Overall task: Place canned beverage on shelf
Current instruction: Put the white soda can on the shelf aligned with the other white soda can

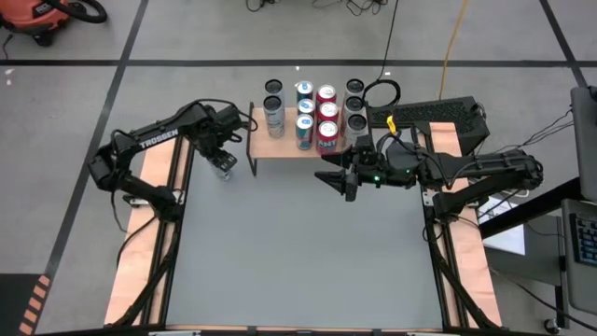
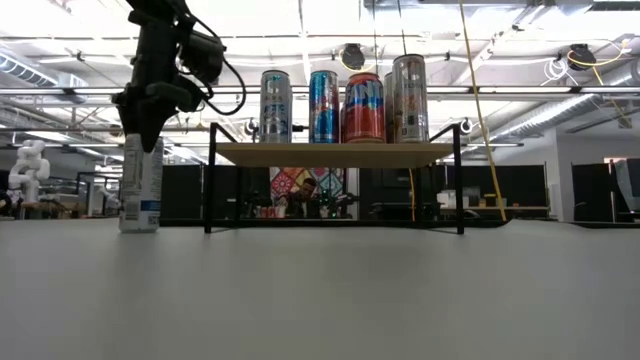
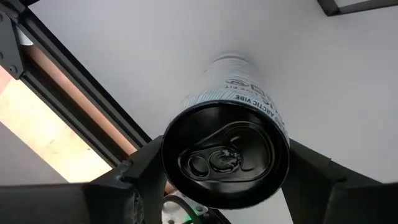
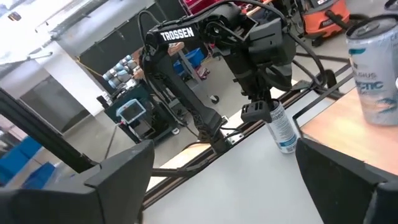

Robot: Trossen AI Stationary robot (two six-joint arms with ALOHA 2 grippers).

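A tall white can [image 2: 140, 190] with a black top [image 3: 225, 158] stands upright on the table, just left of the shelf. My left gripper [image 2: 143, 140] comes down over its top and is shut on it. The shelf [image 2: 335, 153] has a light wooden top on thin black legs and carries several cans [image 1: 312, 112] at the table's far edge. My right gripper [image 1: 336, 182] hovers level in front of the shelf's right end. It is open, with nothing between its fingers [image 4: 112, 180]. My left gripper pinches the can's upper end between its two fingers, one on each side of the wall just below the rim [image 3: 166, 163]. The fingers [image 3: 314, 171] come from above, pointing down. The can stands upright with its bottom [image 2: 139, 228] on the table.
Pale wooden side boards edged by black rails run along the table's left [image 1: 140, 252] and right [image 1: 466, 280] sides. A black device [image 1: 438, 117] sits at the back right beside the shelf. The grey tabletop [image 1: 298, 252] spreads out in front of the shelf.
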